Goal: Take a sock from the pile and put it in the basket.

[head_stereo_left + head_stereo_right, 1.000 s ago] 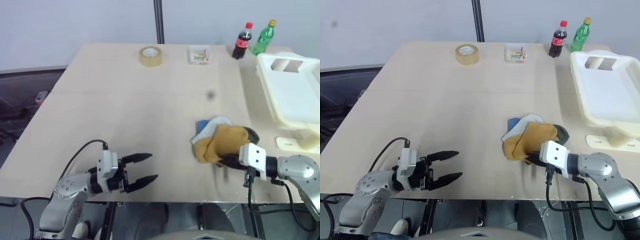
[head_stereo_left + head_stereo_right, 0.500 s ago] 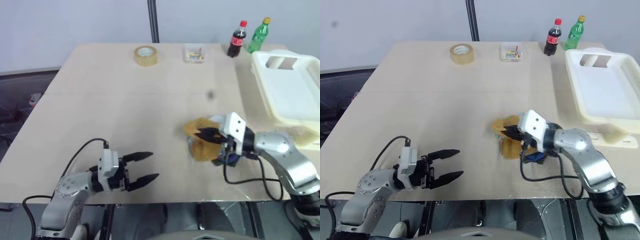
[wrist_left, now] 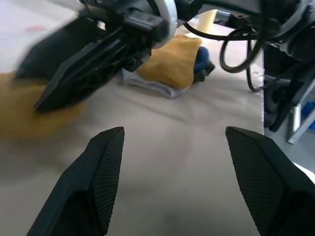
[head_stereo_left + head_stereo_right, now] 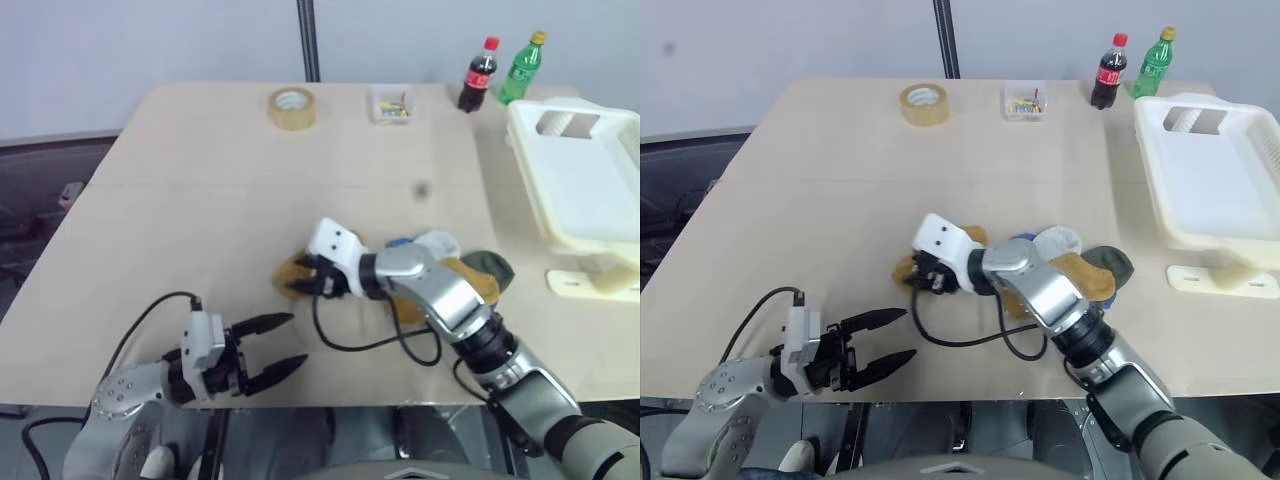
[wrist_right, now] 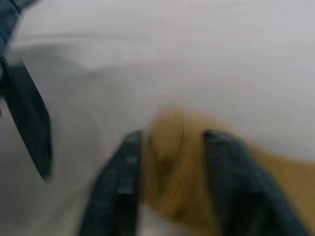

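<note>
A mustard-yellow sock point(image 4: 287, 272) lies bunched on the table left of the pile point(image 4: 450, 262), which holds another mustard sock, a light grey, a blue and a dark green one. My right gripper point(image 4: 305, 280) points left at the sock. In the right wrist view the sock point(image 5: 170, 147) sits between its spread fingers point(image 5: 123, 177), so the gripper is open. My left gripper point(image 4: 285, 345) hovers open and empty near the table's front edge, a short way in front of the sock. The cream-white basket point(image 4: 590, 180) stands at the far right, empty.
At the back of the table stand a tape roll point(image 4: 292, 108), a small clear box point(image 4: 395, 105), a cola bottle point(image 4: 478, 75) and a green bottle point(image 4: 524, 68). A white flat piece point(image 4: 590, 285) lies in front of the basket. A black cable loops under my right wrist.
My right gripper swung left across the table, dragging the mustard sock away from the pile, and its fingers have spread. The left gripper stayed put and open.
</note>
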Controlling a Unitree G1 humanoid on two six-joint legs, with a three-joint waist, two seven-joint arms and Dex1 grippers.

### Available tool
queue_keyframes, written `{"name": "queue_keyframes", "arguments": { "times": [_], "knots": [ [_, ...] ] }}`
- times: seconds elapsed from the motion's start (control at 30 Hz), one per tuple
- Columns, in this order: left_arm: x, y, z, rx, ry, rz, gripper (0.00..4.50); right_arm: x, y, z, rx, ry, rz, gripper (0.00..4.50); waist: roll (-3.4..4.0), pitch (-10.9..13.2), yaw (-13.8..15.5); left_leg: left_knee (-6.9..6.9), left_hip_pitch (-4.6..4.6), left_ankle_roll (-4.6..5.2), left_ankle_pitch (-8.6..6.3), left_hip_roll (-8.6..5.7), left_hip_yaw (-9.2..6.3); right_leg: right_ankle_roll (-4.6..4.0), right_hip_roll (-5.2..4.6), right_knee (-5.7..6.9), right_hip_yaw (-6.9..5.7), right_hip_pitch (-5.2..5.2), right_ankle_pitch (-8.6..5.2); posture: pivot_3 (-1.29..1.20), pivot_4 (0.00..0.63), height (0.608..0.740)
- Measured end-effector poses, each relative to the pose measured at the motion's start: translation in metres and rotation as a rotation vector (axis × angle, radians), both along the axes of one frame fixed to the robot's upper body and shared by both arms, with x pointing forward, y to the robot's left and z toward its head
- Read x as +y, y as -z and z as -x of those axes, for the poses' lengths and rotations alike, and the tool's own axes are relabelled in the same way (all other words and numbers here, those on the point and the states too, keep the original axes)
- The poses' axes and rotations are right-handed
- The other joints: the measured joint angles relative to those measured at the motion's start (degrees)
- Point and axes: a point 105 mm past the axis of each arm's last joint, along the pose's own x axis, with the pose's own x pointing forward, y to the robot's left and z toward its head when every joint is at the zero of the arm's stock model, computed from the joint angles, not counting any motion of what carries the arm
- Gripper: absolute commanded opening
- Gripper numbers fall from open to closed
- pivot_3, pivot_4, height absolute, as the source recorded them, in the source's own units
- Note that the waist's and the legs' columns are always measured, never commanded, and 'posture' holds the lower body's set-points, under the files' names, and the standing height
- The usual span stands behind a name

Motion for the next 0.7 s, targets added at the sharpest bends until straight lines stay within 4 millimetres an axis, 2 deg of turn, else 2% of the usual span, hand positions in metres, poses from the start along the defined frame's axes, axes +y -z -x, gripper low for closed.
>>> {"name": "queue_keyframes", "arguments": {
  "times": [0.1, 0.17, 0.27, 0.33, 0.37, 0.5, 0.7],
  "knots": [
    [0.0, -0.001, 0.003, 0.0, -0.016, 0.0, 3.49, -0.009, -0.005, -0.006, -0.017, 0.006, 0.009, 2.79, 0.0, 0.0, 0.2, 0.03, 0.04, -0.02, 0.02, -0.03, -0.06, 0.0, -0.04, -0.01, -0.06, 0.04, 0.0, 0.0, 0.15, 0.74],
    [0.001, -0.001, 0.005, 0.004, -0.025, -0.002, 3.49, -0.03, -0.009, -0.018, -0.033, 0.04, 0.033, 2.79, 0.03, 0.0, 0.2, 0.08, 0.04, -0.01, 0.02, -0.06, -0.06, 0.0, -0.06, -0.01, -0.07, 0.05, 0.01, 0.0, 0.15, 0.74],
    [0.003, -0.001, 0.006, 0.003, -0.031, -0.004, 3.49, -0.066, -0.027, -0.046, -0.072, 0.157, 0.059, 2.79, 0.05, 0.0, 0.0, 0.08, 0.04, -0.01, 0.02, -0.04, -0.04, 0.0, 0.0, 0.03, -0.05, 0.05, 0.0, 0.0, 0.15, 0.74],
    [0.002, -0.002, 0.005, -0.001, -0.03, -0.003, 3.49, -0.079, -0.034, -0.061, -0.076, 0.225, 0.06, 2.79, 0.05, 0.0, -0.4, 0.04, 0.05, -0.02, 0.02, 0.04, -0.03, -0.02, 0.13, 0.05, -0.03, 0.04, 0.0, 0.0, 0.15, 0.74],
    [0.002, -0.002, 0.005, -0.005, -0.029, -0.002, 3.49, -0.081, -0.032, -0.068, -0.061, 0.252, 0.072, 2.79, 0.06, 0.0, -0.8, 0.0, 0.07, -0.02, 0.02, 0.04, -0.03, -0.03, 0.18, 0.05, -0.03, 0.03, 0.0, 0.0, 0.15, 0.74],
    [0.0, -0.008, 0.0, -0.035, -0.016, 0.001, 3.49, -0.085, 0.002, -0.085, 0.077, 0.337, 0.126, 2.79, 0.07, 0.0, -1.5, -0.1, 0.04, -0.03, 0.03, 0.05, 0.07, -0.04, 0.24, 0.05, 0.07, -0.08, 0.0, 0.0, 0.15, 0.74],
    [-0.001, -0.009, -0.001, -0.04, -0.012, 0.001, 3.49, -0.071, 0.02, -0.085, 0.141, 0.339, 0.146, 2.79, 0.07, 0.0, -1.5, -0.12, -0.16, -0.03, 0.03, 0.01, 0.18, -0.02, 0.1, 0.07, 0.17, -0.29, 0.01, 0.0, 0.15, 0.74]
  ]
}}
